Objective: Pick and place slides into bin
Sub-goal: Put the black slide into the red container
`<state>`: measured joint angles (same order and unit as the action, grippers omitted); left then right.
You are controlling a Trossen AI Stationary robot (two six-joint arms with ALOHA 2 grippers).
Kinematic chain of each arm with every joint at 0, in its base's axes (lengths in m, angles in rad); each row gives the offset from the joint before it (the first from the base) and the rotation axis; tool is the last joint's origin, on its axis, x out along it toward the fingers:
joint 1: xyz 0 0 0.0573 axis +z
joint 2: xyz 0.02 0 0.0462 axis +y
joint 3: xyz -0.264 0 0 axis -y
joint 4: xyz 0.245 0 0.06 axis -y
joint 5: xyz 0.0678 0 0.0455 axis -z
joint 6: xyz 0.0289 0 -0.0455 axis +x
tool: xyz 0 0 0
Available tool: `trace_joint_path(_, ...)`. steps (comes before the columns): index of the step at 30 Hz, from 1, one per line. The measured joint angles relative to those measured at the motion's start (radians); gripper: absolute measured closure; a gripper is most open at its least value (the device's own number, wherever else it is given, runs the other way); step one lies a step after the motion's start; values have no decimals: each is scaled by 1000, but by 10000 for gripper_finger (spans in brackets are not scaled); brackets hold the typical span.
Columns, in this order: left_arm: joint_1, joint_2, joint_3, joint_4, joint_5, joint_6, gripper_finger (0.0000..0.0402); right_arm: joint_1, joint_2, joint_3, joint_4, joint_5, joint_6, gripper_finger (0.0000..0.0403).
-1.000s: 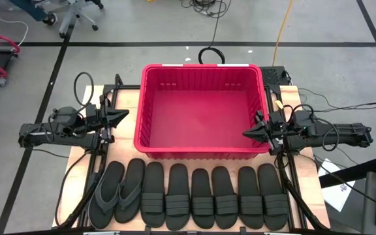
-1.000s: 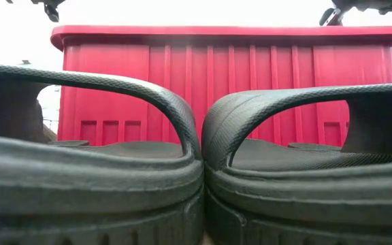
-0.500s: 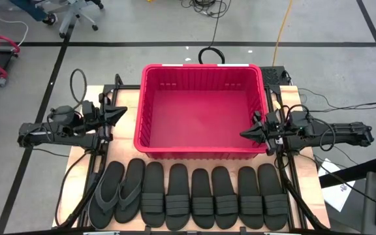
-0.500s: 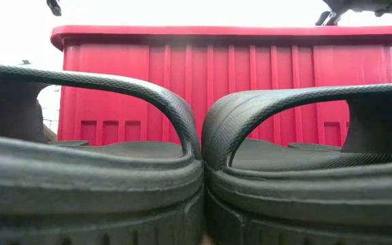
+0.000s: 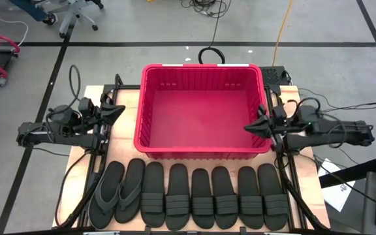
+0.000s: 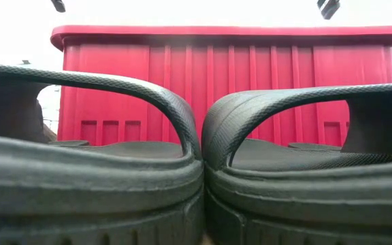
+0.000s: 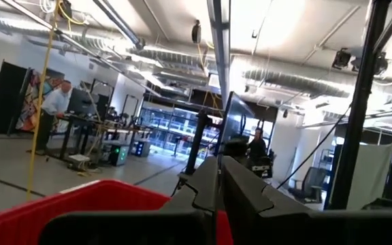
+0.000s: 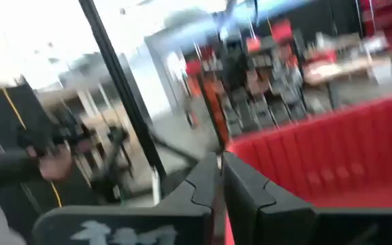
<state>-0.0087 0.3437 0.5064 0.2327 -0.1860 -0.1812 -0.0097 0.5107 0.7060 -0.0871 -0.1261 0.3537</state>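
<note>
- The bin [image 5: 202,111] is a big red basket. It sits on the tabletop [image 5: 128,98], in the middle at the far side.
- Nothing shows inside the bin. Its red floor is bare.
- The slides [image 5: 191,194] lie in a row of eight on the tabletop, just beside the near wall of the bin. They lie side by side.
- Six slides have a wide ribbed band. The two at the left end of the row, past the bin's left corner, have a thin thong strap [image 5: 128,187].
- In the low view, two wide-band slides [image 6: 90,163] fill the front, pressed side to side. The red wall of the bin [image 6: 230,82] stands behind them.
- The left pincer [image 5: 120,109] is just to the left of the bin's left wall. It points at the bin. Its two fingers are pressed together and hold nothing.
- In the left wrist view, the left pincer's dark fingers [image 7: 240,187] meet with only a thin line between them. The red rim of the bin [image 7: 80,201] shows close by.
- The right pincer [image 5: 248,128] is at the bin's right wall, with its tip over the rim. Its fingers are pressed together too, and it holds nothing.
- In the right wrist view, the fingers [image 8: 240,184] touch, and the red wall of the bin [image 8: 318,146] is beside them.
- Far off behind the bin, in the left wrist view, a person [image 7: 54,109] stands at a desk in the room.
</note>
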Motion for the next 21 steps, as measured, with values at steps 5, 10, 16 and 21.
trace_joint_path(5,0,3,0,-7,-39,3,380,3,122,327,-475,-31,-83,360)
trace_joint_path(10,0,4,0,-46,-42,14,380,25,228,559,-728,-283,-157,355)
trace_joint_path(16,1,20,-1,-75,-104,45,380,80,264,606,-929,-406,-11,384)
trace_joint_path(21,1,23,-1,-58,-140,53,380,154,266,555,-1004,-545,78,400)
